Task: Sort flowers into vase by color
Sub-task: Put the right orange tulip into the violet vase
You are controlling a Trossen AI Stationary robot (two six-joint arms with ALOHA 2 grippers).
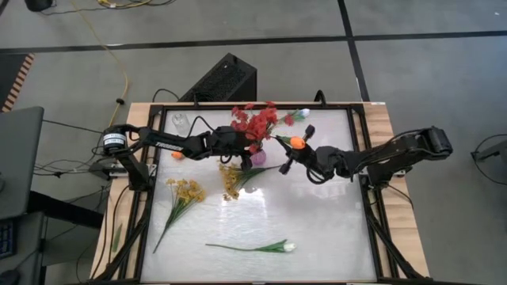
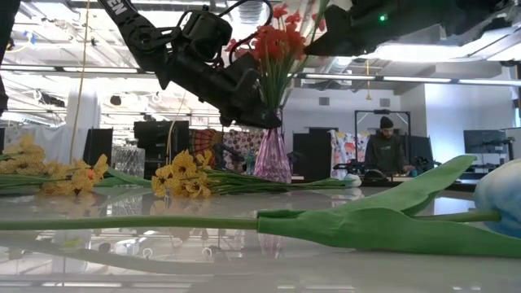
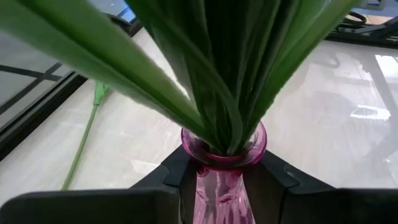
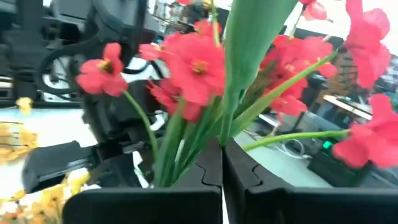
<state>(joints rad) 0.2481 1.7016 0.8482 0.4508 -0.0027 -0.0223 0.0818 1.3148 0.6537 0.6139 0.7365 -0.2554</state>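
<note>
A pink glass vase [image 1: 258, 157] stands on the table and holds a bunch of red flowers [image 1: 255, 123]. My left gripper [image 3: 222, 177] reaches in from the left and is shut on the vase, whose body also shows in the low view [image 2: 273, 156]. My right gripper [image 1: 291, 153] hovers just right of the bunch, shut on a green-stemmed flower with a small orange bloom [image 1: 297, 142]. Two yellow sprays [image 1: 186, 192] [image 1: 231, 179] and a white tulip [image 1: 265, 247] lie flat on the table. My left gripper pinches the vase's narrow neck [image 3: 211, 186] just under the rim, one finger [image 3: 177, 171] on each side. The fingers come slanting down from the table's left. The vase stands upright with its base on the table. My right gripper pinches the flower's green stem [image 4: 225, 127] between its two shut fingers, where a broad leaf rises. It comes level from the table's right side. The flower is lifted clear of the table, standing up out of the fingers beside the red blooms [image 4: 193, 65].
A small clear glass [image 1: 181, 121] stands near the far left corner, and a small orange thing [image 1: 177, 156] lies under the left arm. A black frame [image 1: 364, 182] rims the table. A person [image 2: 386, 150] stands in the room behind.
</note>
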